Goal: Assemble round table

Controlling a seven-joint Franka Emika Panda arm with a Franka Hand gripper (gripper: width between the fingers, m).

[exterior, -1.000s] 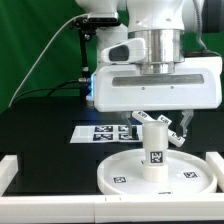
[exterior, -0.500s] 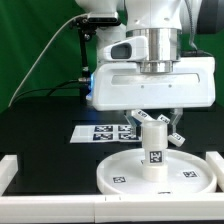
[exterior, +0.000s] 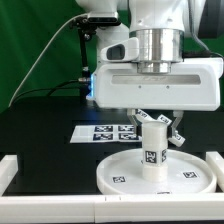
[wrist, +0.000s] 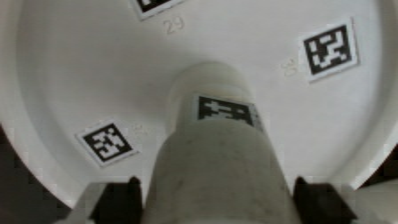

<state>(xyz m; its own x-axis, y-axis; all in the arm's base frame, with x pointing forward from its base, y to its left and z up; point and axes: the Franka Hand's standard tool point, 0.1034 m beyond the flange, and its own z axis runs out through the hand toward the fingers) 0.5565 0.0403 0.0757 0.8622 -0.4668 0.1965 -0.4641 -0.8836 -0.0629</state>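
The large round disc (exterior: 120,172) lies flat on the black table near the front. The thick cylindrical leg (exterior: 153,155) stands upright on its middle. My gripper (exterior: 154,120) comes down from above with one finger on each side of the leg's top, shut on it. In the wrist view the leg (wrist: 217,150) fills the middle, the dark fingers (wrist: 118,200) press its two sides, and the disc (wrist: 107,70) with its square tags lies below. The small flat base piece is partly hidden behind the leg.
The marker board (exterior: 100,132) lies flat behind the disc. White border rails stand at the exterior view's left (exterior: 10,170) and right (exterior: 218,165) and along the front edge. A green backdrop and cables are behind the arm.
My gripper has turned a little about the upright leg; the fingers sit at a slightly different angle. The disc and leg stay in the same place.
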